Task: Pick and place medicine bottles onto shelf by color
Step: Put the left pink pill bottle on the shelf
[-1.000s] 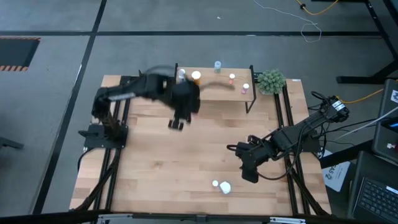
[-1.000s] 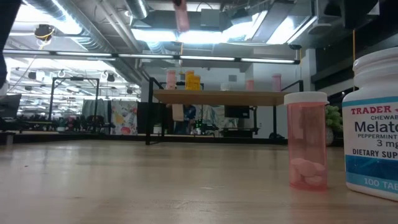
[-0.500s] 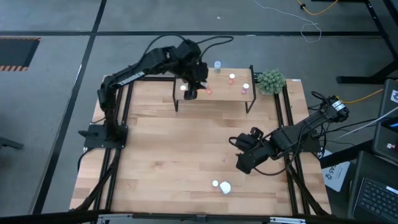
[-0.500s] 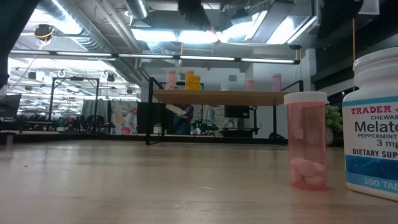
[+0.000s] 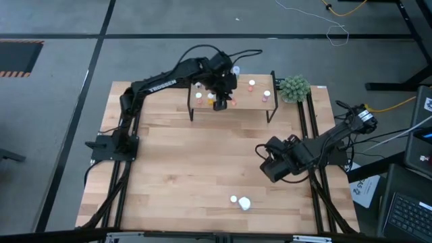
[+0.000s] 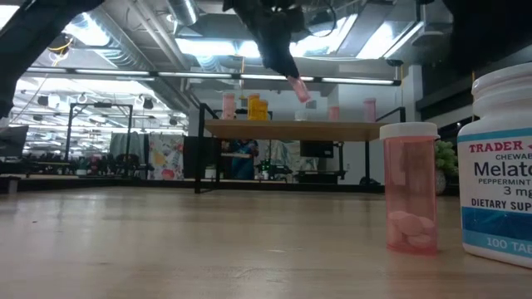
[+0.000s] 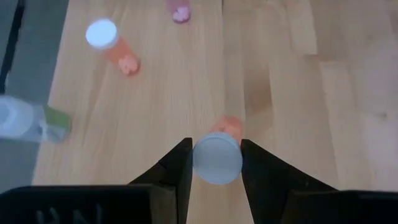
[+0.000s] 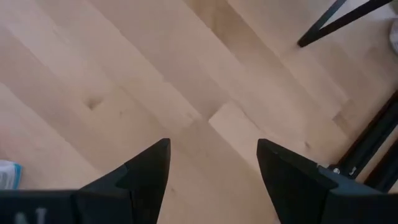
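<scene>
My left gripper (image 5: 220, 101) is over the shelf (image 5: 260, 102), shut on a pink, white-capped bottle (image 5: 233, 102). In the low view the bottle (image 6: 298, 90) hangs tilted above the shelf board (image 6: 291, 129). Several small bottles stand on the shelf: an orange one (image 7: 115, 50), pink ones (image 5: 252, 84) (image 5: 266, 96) and a bluish-grey one (image 5: 235, 69). My right gripper (image 5: 270, 165) is open and empty above the table's right half. A pink bottle (image 6: 411, 199) and a larger white bottle (image 6: 501, 166) stand near the table's near edge. My left gripper pinches the pink bottle at its white-capped end (image 7: 216, 160) between its two fingers (image 7: 180, 163). The fingers come from above, slanting down. The pink body (image 7: 227, 124) sticks out past the fingertips, tilted and clear of the shelf board.
A small green plant (image 5: 294, 88) stands at the shelf's right end. The shelf's black legs (image 5: 272, 113) stand on the tabletop. The two bottles near the near edge also show in the high view (image 5: 240, 202). Bare wood (image 5: 182, 169) lies between the shelf and those bottles.
My left gripper has come down a little from in front of the shelf and gone toward the far edge, then right, carrying the pink bottle lifted clear to above the shelf. My right gripper has shifted a little toward the far edge and turned, staying open.
</scene>
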You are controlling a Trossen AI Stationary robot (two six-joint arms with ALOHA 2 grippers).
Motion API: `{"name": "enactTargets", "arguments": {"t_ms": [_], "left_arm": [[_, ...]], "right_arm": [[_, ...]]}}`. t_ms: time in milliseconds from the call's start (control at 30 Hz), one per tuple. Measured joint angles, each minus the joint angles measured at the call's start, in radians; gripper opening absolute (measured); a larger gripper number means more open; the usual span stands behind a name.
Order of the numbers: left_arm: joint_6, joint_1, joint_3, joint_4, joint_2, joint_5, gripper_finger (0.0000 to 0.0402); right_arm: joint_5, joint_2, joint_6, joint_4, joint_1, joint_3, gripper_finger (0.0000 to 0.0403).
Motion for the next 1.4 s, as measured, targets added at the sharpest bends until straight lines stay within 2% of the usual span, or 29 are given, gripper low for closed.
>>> {"name": "enactTargets", "arguments": {"t_ms": [333,767,1067,1400], "left_arm": [[-0.11,0.0,-0.002,-0.084,0.016,-0.184,0.011],[-0.111,-0.008,-0.002,-0.181,0.017,-0.222,0.011],[-0.088,-0.01,-0.002,-0.188,0.017,-0.271,0.0111],[-0.058,-0.015,-0.002,-0.185,0.019,-0.292,0.0144]], "right_arm": [[-0.012,0.047,0.0,0.001,0.03,0.0,0.0243],[-0.011,0.049,-0.005,0.0,0.029,0.0,0.0243],[-0.011,0.049,-0.006,0.0,0.029,0.0,0.0243],[-0.012,0.049,-0.007,0.0,0.029,0.0,0.0243]]}}
